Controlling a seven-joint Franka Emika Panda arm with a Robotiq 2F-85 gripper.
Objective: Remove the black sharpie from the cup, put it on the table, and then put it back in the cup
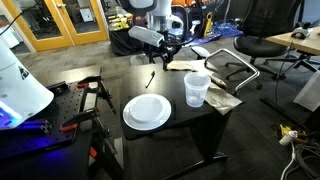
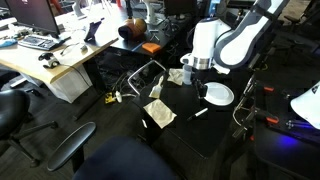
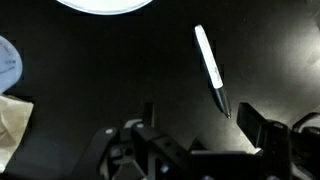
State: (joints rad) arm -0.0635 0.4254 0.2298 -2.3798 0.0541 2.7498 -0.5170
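Note:
The black sharpie [image 1: 151, 79] lies flat on the black table [image 1: 185, 125], behind the white plate. In the wrist view the sharpie [image 3: 210, 65] shows a white barrel and a black cap, and its tip points toward my right finger [image 3: 252, 125]. My gripper [image 3: 200, 120] is open just above the table with nothing between its fingers, and the sharpie lies just ahead of them. In an exterior view the gripper [image 1: 165, 55] hangs over the table's back edge near the sharpie. The clear cup [image 1: 197, 89] stands upright to the right of the plate, and it shows at the left edge of the wrist view as the cup [image 3: 5, 62].
A round white plate [image 1: 147, 111] sits at the table's front left and shows in the wrist view as the plate [image 3: 105, 5]. A crumpled cloth [image 1: 222, 97] lies beside the cup. Office chairs [image 1: 250, 50], a wooden desk [image 2: 60, 65] and clamps [image 1: 90, 90] surround the table.

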